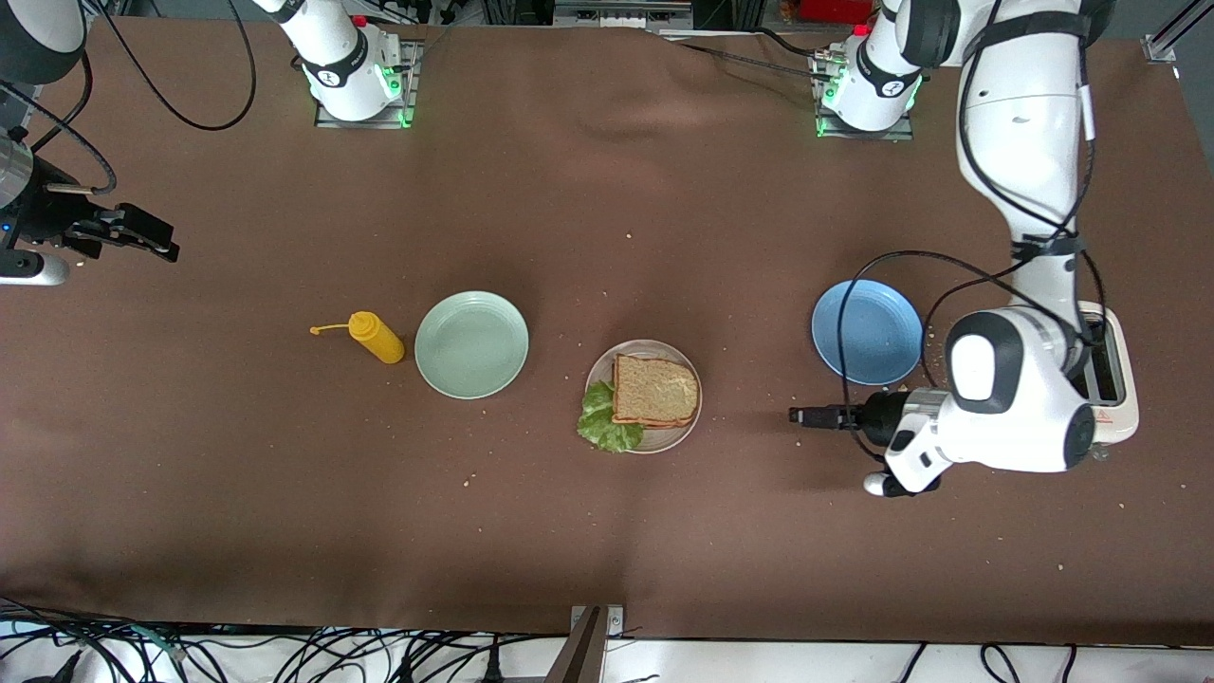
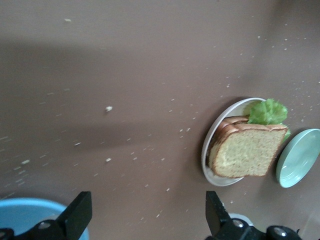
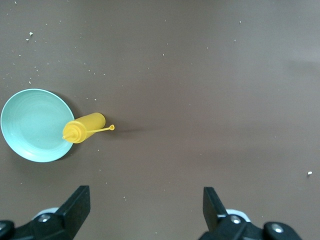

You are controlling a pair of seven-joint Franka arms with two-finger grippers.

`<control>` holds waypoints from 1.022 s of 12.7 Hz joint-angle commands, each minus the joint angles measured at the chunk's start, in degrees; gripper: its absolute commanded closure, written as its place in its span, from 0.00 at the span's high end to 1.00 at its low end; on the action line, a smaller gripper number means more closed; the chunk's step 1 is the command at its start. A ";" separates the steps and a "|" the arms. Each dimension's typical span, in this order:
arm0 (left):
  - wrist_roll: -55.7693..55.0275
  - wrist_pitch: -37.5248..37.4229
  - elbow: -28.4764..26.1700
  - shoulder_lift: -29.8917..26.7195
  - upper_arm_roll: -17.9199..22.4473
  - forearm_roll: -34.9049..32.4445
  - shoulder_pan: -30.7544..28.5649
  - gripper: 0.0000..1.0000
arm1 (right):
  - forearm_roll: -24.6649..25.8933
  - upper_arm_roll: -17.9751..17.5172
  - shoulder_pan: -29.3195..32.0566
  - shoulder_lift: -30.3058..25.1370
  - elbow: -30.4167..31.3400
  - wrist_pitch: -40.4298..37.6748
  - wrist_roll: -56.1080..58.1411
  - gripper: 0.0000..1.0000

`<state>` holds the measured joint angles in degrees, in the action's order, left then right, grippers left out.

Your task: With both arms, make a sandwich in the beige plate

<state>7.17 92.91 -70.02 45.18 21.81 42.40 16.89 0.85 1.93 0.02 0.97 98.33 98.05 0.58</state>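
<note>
The sandwich [image 1: 654, 391] lies on the beige plate [image 1: 690, 429] mid-table: a brown bread slice on top, green lettuce [image 1: 603, 425] sticking out at the edge nearer the front camera, toward the right arm's end. It also shows in the left wrist view [image 2: 246, 151] on the plate [image 2: 209, 166]. My left gripper [image 1: 806, 415] is open and empty, well above bare cloth between the beige plate and the blue plate [image 1: 867, 332]. My right gripper [image 1: 142, 237] is open and empty, raised over the table's edge at the right arm's end.
A mint-green plate [image 1: 471, 343] and a yellow squeeze bottle [image 1: 377, 338] lie toward the right arm's end; both show in the right wrist view, plate [image 3: 30, 125] and bottle [image 3: 84, 128]. A white toaster [image 1: 1112, 379] stands under the left arm. Crumbs dot the brown cloth.
</note>
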 commanded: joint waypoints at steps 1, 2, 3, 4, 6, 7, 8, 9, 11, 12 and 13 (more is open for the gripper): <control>-0.84 -7.27 -1.00 -7.19 1.31 -8.35 -2.63 1.00 | 0.73 -1.40 0.16 -0.62 0.46 0.83 -0.23 1.00; -0.67 -9.74 -1.08 -9.04 1.31 -12.56 -2.91 1.00 | 0.56 -1.40 0.07 -0.44 0.37 1.00 -0.32 1.00; -0.58 -11.24 -1.00 -10.79 1.22 -18.35 -3.00 1.00 | 0.38 -1.40 0.07 0.17 0.11 1.53 -0.23 1.00; -0.49 -11.52 -1.08 -12.90 1.22 -23.01 -3.00 1.00 | -0.32 -1.40 0.07 1.13 -0.33 1.97 -0.32 1.00; -1.28 -12.57 -1.61 -15.81 0.79 -28.83 -3.61 1.00 | -1.90 -1.40 0.07 1.40 -0.42 2.24 -0.32 1.00; -0.76 -12.49 -2.39 -18.95 -2.00 -32.52 -7.44 1.00 | -1.99 -1.57 -0.19 1.49 -0.59 2.41 -0.32 1.00; -0.84 -13.01 -2.58 -20.20 -4.38 -34.12 -10.44 1.00 | -1.91 -1.58 -0.19 1.75 -0.68 2.50 -0.32 1.00; -0.84 -12.93 -4.23 -23.44 -5.19 -38.23 -10.90 1.00 | -1.82 -1.58 -0.19 2.19 -0.77 3.02 -0.15 1.00; -1.36 -8.12 -15.09 -33.09 -10.70 -48.50 -11.17 1.00 | -1.82 -1.58 -0.19 2.20 -0.77 3.29 -0.06 1.00; -3.11 -7.40 -19.06 -36.35 -13.43 -51.68 -11.17 1.00 | -1.56 -1.58 -0.19 2.20 -0.95 3.29 0.03 1.00; -9.22 -7.22 -21.97 -39.52 -16.50 -51.80 -11.43 1.00 | -1.47 -1.58 -0.28 2.28 -1.56 3.20 -0.14 1.00</control>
<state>5.04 82.21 -80.31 15.44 10.94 -5.24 4.89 -0.15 0.45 -0.20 2.82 98.25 101.25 0.48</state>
